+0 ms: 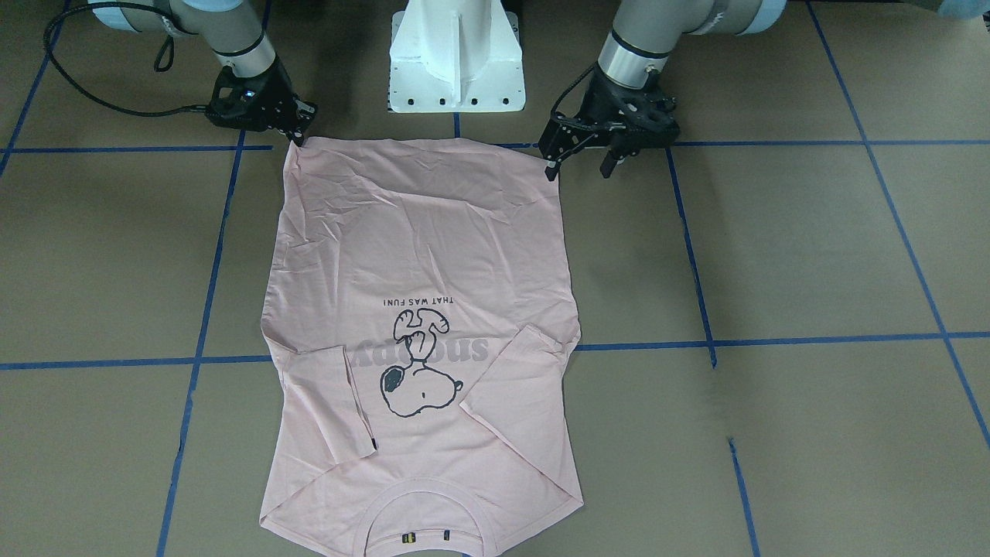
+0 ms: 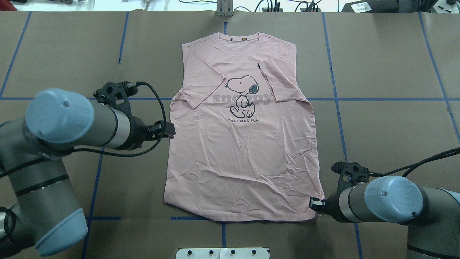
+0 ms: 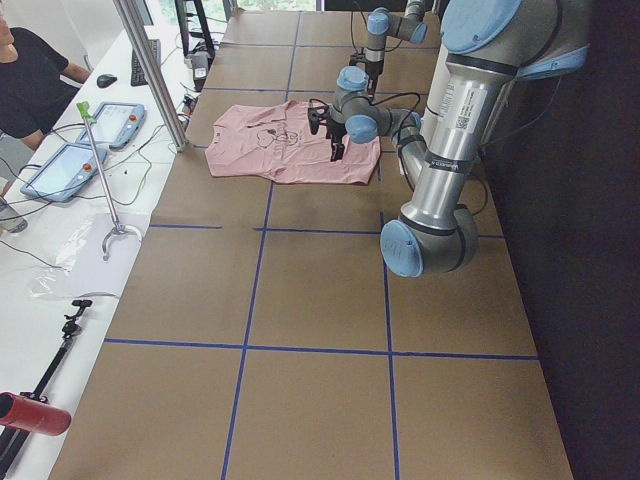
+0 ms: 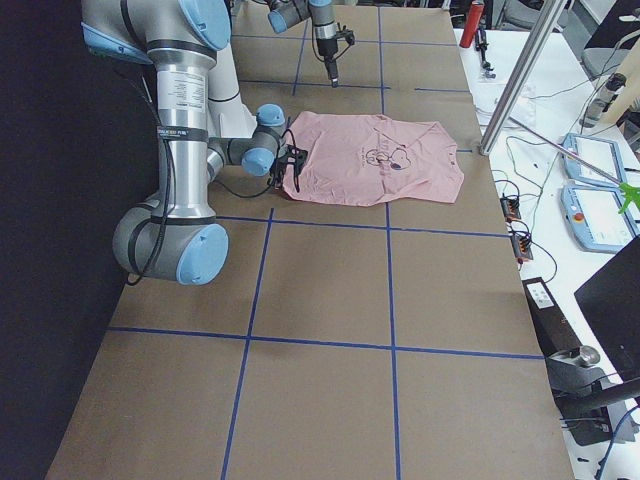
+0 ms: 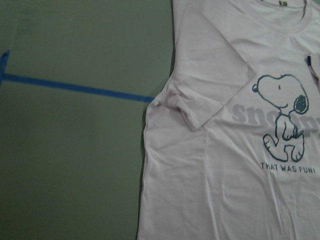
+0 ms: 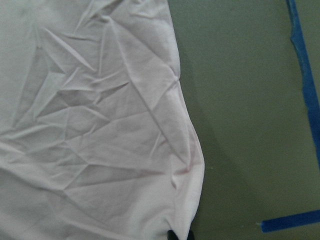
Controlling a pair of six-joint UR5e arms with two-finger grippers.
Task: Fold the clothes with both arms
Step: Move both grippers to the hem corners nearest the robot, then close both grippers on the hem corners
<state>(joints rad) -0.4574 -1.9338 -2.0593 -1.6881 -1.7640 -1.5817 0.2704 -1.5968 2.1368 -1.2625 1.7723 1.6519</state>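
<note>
The pale pink T-shirt [image 1: 418, 232] lies flat, print up, both sleeves folded in over the front, collar [image 2: 244, 37] at the far side from me. It also shows in the overhead view [image 2: 244, 162]. My right gripper [image 1: 298, 139] is low at the hem's corner on my right [image 2: 312, 205]. Its jaws look shut on that corner, which runs into the fingertips in the right wrist view [image 6: 172, 235]. My left gripper [image 1: 578, 172] is open and empty, raised above the shirt's side edge on my left. The left wrist view shows the shirt [image 5: 210, 165] from well above.
The white pedestal block [image 1: 456, 70] stands just behind the hem, between the arms. Blue tape lines [image 2: 359, 99] cross the brown table. A metal pole [image 3: 150, 70] and tablets [image 3: 60, 170] stand at the operators' side, where a person sits.
</note>
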